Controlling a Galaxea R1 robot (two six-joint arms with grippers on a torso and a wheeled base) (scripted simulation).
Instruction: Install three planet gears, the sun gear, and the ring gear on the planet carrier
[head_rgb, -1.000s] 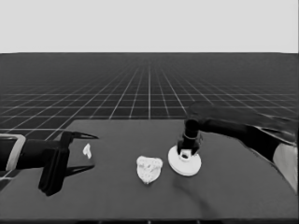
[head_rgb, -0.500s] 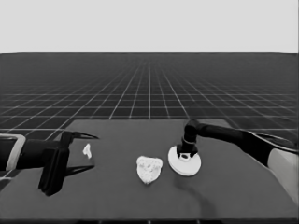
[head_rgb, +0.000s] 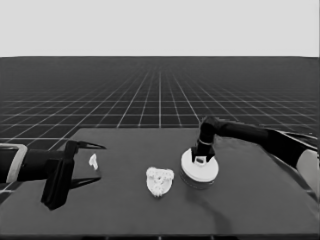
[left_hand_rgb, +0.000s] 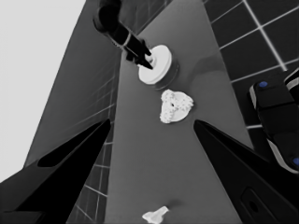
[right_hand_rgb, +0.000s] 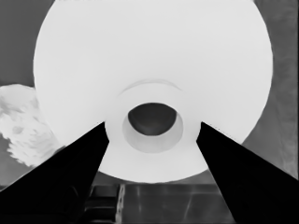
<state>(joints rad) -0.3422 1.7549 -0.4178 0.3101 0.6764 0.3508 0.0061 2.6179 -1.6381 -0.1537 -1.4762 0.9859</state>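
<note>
Nearest, the left claw (head_rgb: 85, 162) waits spread wide over the worktop's (head_rgb: 250, 210) left end, the thin white piece (head_rgb: 93, 161) lying between its fingers, unheld. Mid-worktop sits the smaller round part (head_rgb: 159, 180), lumpy with toothed gears on it, presumably ready for capping. Just beside it, farther right, the right claw (head_rgb: 201, 159) straddles the raised hub of the larger round part (head_rgb: 200, 168), a smooth thick disc; it pinches the hub.
</note>
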